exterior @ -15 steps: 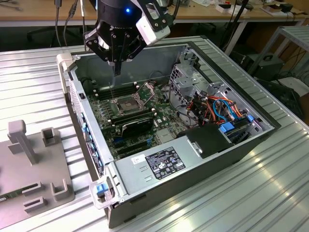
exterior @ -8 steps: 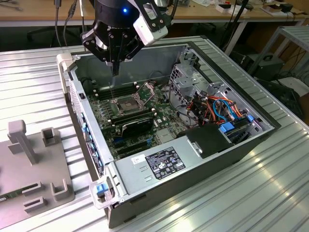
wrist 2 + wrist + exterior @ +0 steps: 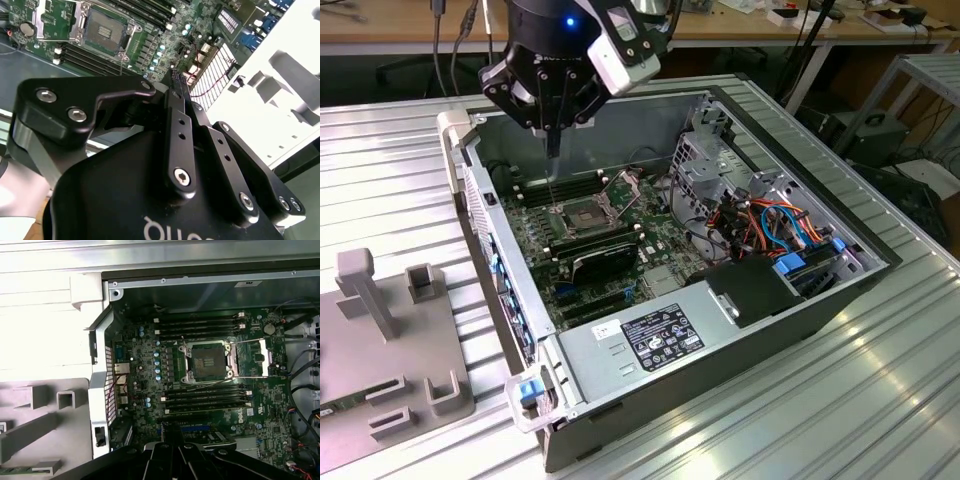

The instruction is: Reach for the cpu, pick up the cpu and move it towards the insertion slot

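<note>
The insertion slot (image 3: 582,215) is the square socket with a silvery frame and dark centre on the green motherboard inside the open computer case. Its hinged retention plate (image 3: 625,185) is flipped open beside it. Both wrist views show the socket (image 3: 105,31) (image 3: 206,361) uncovered, with nothing lying on its dark centre. My gripper (image 3: 552,150) hangs above the board, slightly toward the exterior view's left of the socket. Its black fingers (image 3: 179,82) (image 3: 171,432) are drawn together, and nothing shows between them. The cpu is out of view.
Long black memory slots (image 3: 200,325) flank the socket on two sides. A metal drive cage (image 3: 720,160), coloured cables (image 3: 770,225) and a power supply (image 3: 650,335) fill the case's right and near parts. A grey fixture (image 3: 380,330) with upright posts sits outside the case on the left.
</note>
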